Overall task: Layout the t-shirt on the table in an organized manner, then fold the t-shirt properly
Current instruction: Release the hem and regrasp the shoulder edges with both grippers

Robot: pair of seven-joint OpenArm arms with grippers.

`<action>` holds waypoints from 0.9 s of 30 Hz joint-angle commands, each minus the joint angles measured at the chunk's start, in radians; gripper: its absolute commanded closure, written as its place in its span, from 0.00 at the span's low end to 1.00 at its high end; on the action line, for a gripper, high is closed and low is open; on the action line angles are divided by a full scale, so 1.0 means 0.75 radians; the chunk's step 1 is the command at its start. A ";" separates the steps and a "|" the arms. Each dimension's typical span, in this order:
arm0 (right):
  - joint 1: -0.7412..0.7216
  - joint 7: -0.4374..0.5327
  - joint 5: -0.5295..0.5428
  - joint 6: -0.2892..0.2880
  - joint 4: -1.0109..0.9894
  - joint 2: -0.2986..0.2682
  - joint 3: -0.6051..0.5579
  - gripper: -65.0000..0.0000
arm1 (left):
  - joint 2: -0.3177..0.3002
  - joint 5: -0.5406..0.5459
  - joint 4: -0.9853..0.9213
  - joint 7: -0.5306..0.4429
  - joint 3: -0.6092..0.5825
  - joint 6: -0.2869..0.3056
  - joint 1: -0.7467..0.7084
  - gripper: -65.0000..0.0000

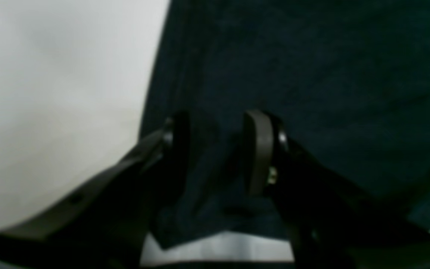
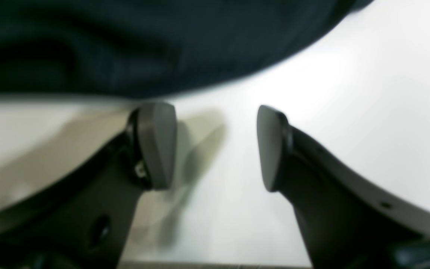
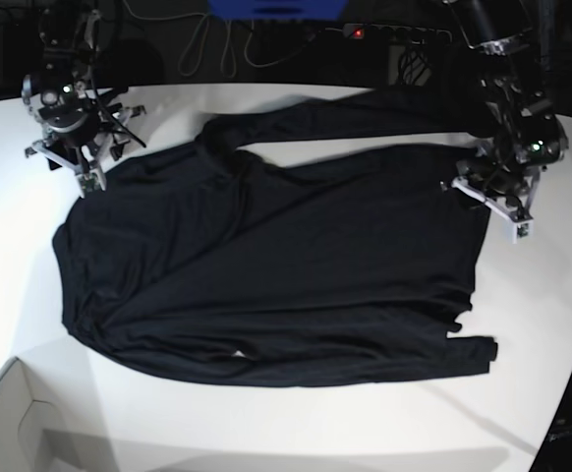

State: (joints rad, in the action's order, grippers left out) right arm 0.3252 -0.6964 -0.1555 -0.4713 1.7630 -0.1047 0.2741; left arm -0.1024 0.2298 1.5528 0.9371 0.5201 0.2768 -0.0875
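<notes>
Here we see the t-shirt [image 3: 266, 265] spread flat across the white bench [image 3: 11, 256], filling its centre. The right gripper [image 2: 215, 147] at 10 o'clock has its jaws spread over bare bench, holding nothing. The left gripper [image 1: 217, 149] at 2 o'clock has its jaws parted with nothing between them.

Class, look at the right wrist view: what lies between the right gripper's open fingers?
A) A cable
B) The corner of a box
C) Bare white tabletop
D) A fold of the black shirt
C: the right gripper stands open over bare table, and the t-shirt lies beyond its fingertips, not between them.
</notes>
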 commanded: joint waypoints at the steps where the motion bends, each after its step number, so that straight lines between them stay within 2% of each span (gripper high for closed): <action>1: -0.011 0.027 0.006 0.008 0.017 -0.013 0.006 0.44 | -0.012 0.012 0.005 -0.027 0.001 0.000 0.022 0.64; 11: -0.042 0.027 0.006 0.008 0.003 0.008 0.000 0.44 | -0.085 0.012 -0.187 -0.119 -0.046 0.000 0.038 0.64; 24: -0.081 0.031 0.008 0.008 -0.067 0.047 -0.004 0.44 | -0.087 0.012 -0.195 -0.119 -0.046 0.000 0.040 0.64; 26: -0.081 0.031 0.008 0.008 -0.067 0.047 -0.004 0.47 | -0.087 0.012 -0.195 -0.119 -0.046 0.000 0.040 0.64; 27: -0.081 0.033 0.008 0.008 -0.067 0.047 -0.004 0.52 | -0.087 0.012 -0.195 -0.119 -0.046 0.000 0.040 0.64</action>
State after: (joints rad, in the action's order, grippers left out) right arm 0.2642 -0.6643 -0.1425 -0.4709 1.7042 -0.0658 0.2684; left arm -0.1631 0.2558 1.4078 0.8097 0.4843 0.2817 -0.0551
